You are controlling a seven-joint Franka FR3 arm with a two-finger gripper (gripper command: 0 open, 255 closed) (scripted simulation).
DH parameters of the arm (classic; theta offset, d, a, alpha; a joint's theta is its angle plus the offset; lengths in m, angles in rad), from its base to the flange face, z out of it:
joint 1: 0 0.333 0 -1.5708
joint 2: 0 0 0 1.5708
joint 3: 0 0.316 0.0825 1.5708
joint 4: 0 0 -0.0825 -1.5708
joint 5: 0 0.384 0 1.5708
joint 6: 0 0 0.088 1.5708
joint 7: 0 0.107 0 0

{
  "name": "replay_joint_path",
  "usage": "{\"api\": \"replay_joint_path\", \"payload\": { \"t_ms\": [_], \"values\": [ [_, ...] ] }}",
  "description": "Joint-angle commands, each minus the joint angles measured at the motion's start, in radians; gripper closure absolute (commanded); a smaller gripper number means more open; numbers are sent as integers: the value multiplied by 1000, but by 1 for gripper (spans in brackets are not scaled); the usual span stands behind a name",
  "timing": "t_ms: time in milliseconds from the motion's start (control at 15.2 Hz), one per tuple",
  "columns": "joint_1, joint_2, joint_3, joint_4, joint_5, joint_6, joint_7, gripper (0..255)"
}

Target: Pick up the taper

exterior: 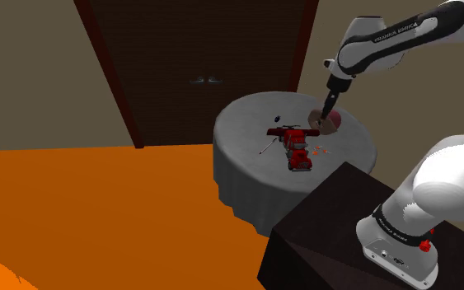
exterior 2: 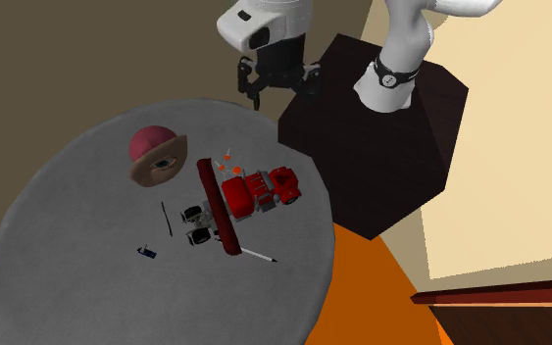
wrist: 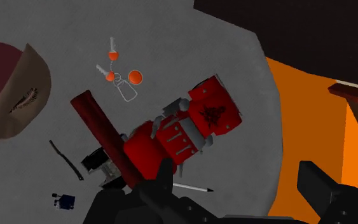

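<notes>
The tool [exterior 2: 277, 90] hangs above the round grey worktop [exterior 2: 68, 294] near the dark stand [exterior 2: 381, 157]. Its fingers stand well apart with nothing between them.

The taper [exterior 2: 217, 206], a long dark red stick, lies flat near the worktop's middle. It lies slantwise across a red toy truck [exterior 2: 259, 188], with the red body on the side towards the stand and a grey-and-white part on the other. In the wrist view the taper [wrist: 104, 137] runs down towards one black finger [wrist: 165, 181], which does not touch it.

Beside the taper's far end sits a pink-and-tan thing [exterior 2: 154, 155]. A small cluster of orange beads [wrist: 121, 77] lies just beside the truck. A thin black strip [exterior 2: 166, 218], a tiny blue thing [exterior 2: 146, 252] and a thin pin [exterior 2: 257, 256] lie nearby.
</notes>
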Motion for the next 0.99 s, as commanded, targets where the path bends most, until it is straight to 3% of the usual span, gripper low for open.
{"api": "replay_joint_path", "payload": {
  "t_ms": [0, 198, 462, 726, 924],
  "values": [
    [23, 93, -48, 25, 25, 64, -98, 0],
    [56, 234, -104, 73, 102, 140, -255, 0],
    [69, 439, -133, 161, 269, 213, -496, 0],
    [6, 635, -77, 276, 429, 250, -717, 0],
    [-61, 766, -15, 375, 502, 264, -840, 0]
  ]
}}
